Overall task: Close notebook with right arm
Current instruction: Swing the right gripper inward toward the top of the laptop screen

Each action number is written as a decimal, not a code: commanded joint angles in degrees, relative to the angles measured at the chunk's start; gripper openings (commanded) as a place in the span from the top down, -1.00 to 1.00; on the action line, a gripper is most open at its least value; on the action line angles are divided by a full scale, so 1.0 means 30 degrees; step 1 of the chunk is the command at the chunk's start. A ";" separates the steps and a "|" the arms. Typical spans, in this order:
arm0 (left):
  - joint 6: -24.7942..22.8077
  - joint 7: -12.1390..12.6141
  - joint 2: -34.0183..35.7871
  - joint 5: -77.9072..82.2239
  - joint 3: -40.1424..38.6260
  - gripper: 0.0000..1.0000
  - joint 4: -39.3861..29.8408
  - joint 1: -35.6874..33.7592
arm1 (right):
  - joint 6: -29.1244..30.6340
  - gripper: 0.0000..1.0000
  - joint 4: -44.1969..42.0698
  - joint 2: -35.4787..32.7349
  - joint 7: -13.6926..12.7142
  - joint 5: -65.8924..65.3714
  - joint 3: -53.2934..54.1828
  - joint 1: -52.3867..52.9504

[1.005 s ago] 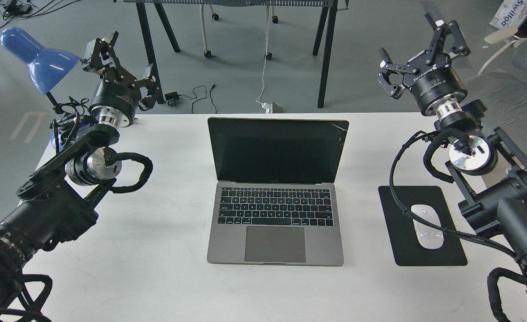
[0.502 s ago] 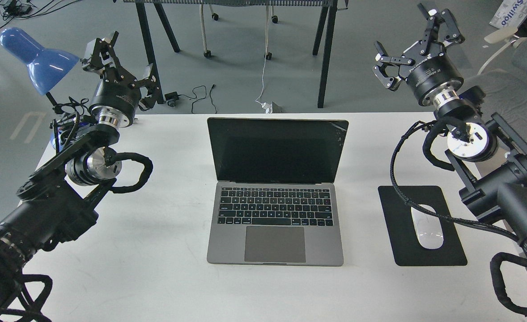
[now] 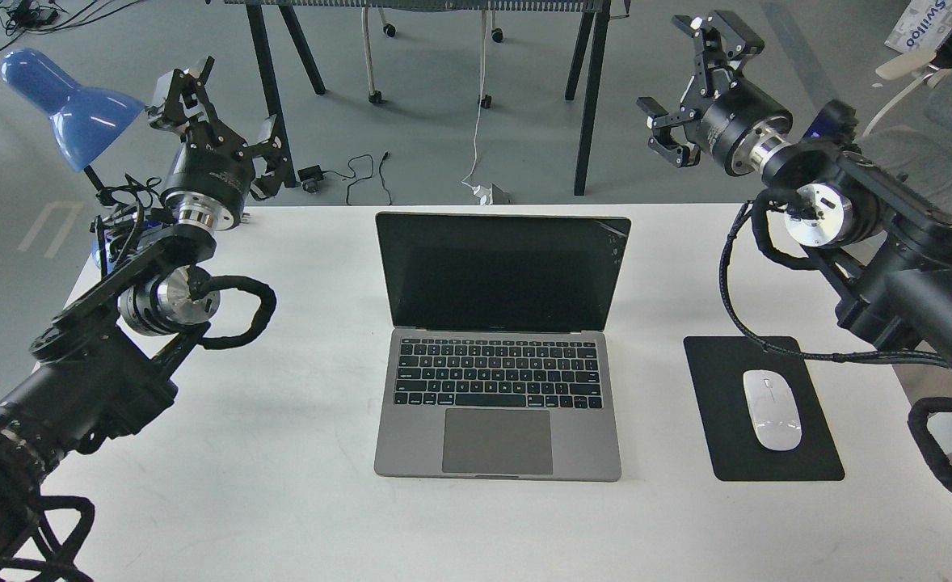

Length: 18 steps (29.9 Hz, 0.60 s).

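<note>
While notebook [image 3: 499,343] sits open, right end effector [image 3: 682,89] hangs spread, up-right, well apart.

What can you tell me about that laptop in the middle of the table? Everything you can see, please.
The notebook is a grey, metal-looking laptop lying open on the white table, its screen upright and dark. The base carries a black keyboard with a large trackpad below it. The screen's upper right corner looks cracked. Nothing touches it except the table: the right gripper hangs in the air off to its upper right, with its jaws apart.
</note>
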 commanded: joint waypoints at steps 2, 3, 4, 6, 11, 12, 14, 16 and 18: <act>-0.0012 0.0000 0.0000 -0.0001 -0.0028 -1.00 0.0000 -0.0001 | 0.0232 -1.00 0.0114 0.0012 -0.0078 0.0026 -0.1885 0.0220; 0.0017 0.0000 0.0000 -0.0001 -0.0028 -1.00 0.0000 -0.0001 | 0.0290 -1.00 0.0202 0.0012 -0.0078 -0.0003 -0.2090 0.0220; -0.0011 0.0000 0.0000 -0.0001 -0.0028 -1.00 0.0000 -0.0001 | 0.0378 -1.00 0.0261 0.0012 -0.0107 -0.0004 -0.2179 0.0220; 0.0018 0.0000 0.0000 -0.0001 -0.0028 -1.00 0.0000 -0.0001 | 0.0786 -1.00 0.0320 0.0012 -0.0107 -0.0004 -0.2355 0.0278; 0.0017 0.0000 0.0000 -0.0001 -0.0028 -1.00 0.0000 -0.0001 | 0.1783 -1.00 0.0407 0.0012 -0.0458 -0.0004 -0.2969 0.0688; -0.0011 0.0000 0.0000 -0.0001 -0.0028 -1.00 0.0000 -0.0001 | 0.1901 -1.00 0.0524 -0.0017 -0.0517 -0.0004 -0.3232 0.0747; 0.0017 0.0000 0.0000 -0.0001 -0.0028 -1.00 0.0000 -0.0001 | 0.2106 -1.00 0.0729 -0.0046 -0.0517 -0.0004 -0.3846 0.0893; 0.0018 0.0000 0.0000 -0.0001 -0.0028 -1.00 0.0029 -0.0001 | 0.2340 -1.00 0.0905 -0.0133 -0.0546 -0.0004 -0.4462 0.1011; -0.0012 0.0000 0.0000 -0.0001 -0.0028 -1.00 0.0001 -0.0001 | 0.2720 -1.00 0.1022 -0.0571 -0.0546 -0.0004 -0.5136 0.1157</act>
